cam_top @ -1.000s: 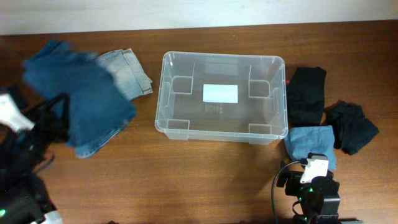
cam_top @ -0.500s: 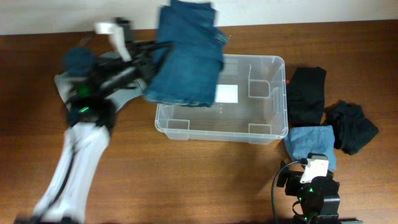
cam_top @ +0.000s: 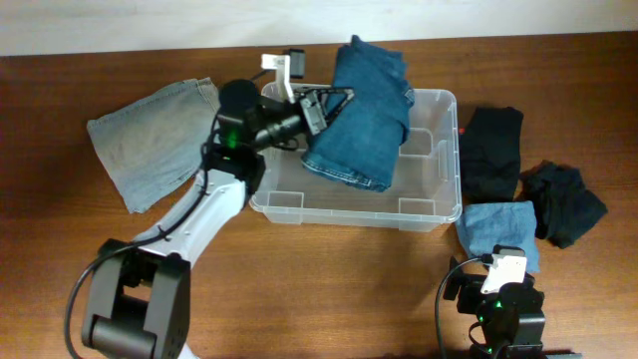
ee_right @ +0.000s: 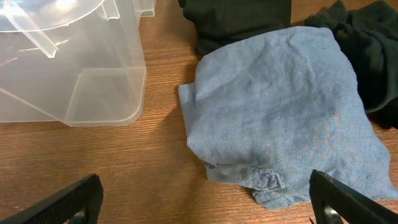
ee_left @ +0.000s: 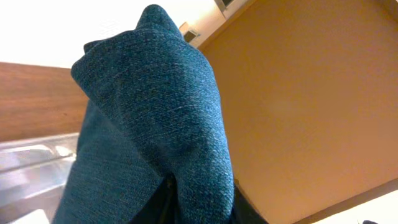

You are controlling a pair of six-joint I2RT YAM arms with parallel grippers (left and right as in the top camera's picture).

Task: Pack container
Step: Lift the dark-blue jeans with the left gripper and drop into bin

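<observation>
counting on the tabletop (cam_top: 329, 279): one container, five pieces of clothing, two arms.

logging the container (cam_top: 439, 100), one only, clear plastic, sitting open-topped at the middle of the tabletop with its long side running left to right.

logging one pair of dark blue jeans (cam_top: 364, 110), folded, hanging tilted over the container's middle and spilling past the far rim. cannot tell whether touching the floor of the container.

noting the left fingers (cam_top: 321, 108) clamped on the left edge of the dark blue jeans, above the container's rear left part. seeing from the left wrist a fold of that denim filling only part of the view.

logging one light denim garment (cam_top: 150, 140), lying spread flat, left of the container and apart from it.

logging two black pieces right of the container: one folded black garment (cam_top: 493, 150) lying just beside the right wall, and one crumpled black garment (cam_top: 566, 204) farther right, beside the first. cannot tell whether touching.

logging one light blue cloth (cam_top: 498, 234), folded, lying near the container's front right corner, in front of both black pieces and touching the folded black garment in the right wrist view.

reading the right fingers (ee_right: 68, 202) as spread wide apart, gripping nothing, hanging low over bare tabletop just short of the light blue cloth, with the container's corner off to one side.
</observation>
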